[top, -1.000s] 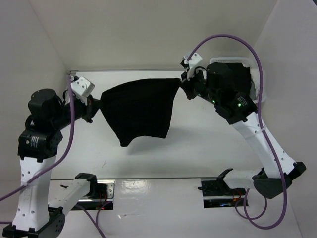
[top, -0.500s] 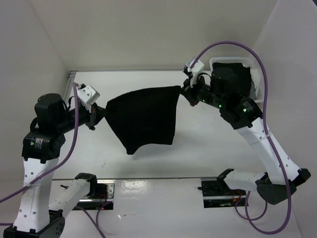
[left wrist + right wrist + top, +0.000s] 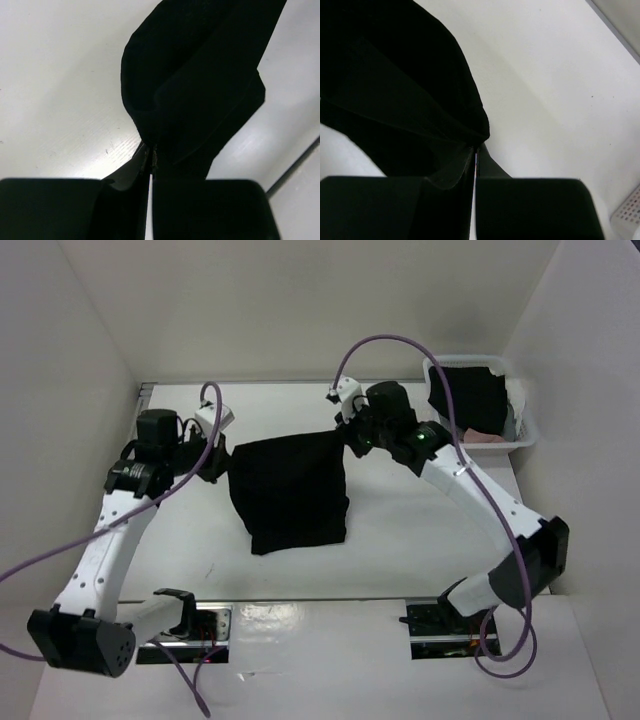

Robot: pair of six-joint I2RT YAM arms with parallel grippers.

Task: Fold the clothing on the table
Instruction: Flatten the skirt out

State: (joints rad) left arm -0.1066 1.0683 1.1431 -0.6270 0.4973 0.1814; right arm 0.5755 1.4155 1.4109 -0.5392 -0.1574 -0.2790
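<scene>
Two-point hold on the plain black soft fabric garment (image 3: 290, 495), hanging over the middle of the large flat white rectangular table (image 3: 420, 530): left gripper (image 3: 219, 462) clamped on its left top corner, right gripper (image 3: 345, 436) clamped on its right one, brought closer together than a second ago, with the cloth narrower, squarer and lower, hem contact with the surface impossible to tell. White walls to left, far and right, with a metal rail (image 3: 270, 382) along the far edge. At far right, now uncovered by the right arm, a small white plastic basket (image 3: 528, 430) holding a bunched black cloth (image 3: 468, 398) with pink and white pieces.
</scene>
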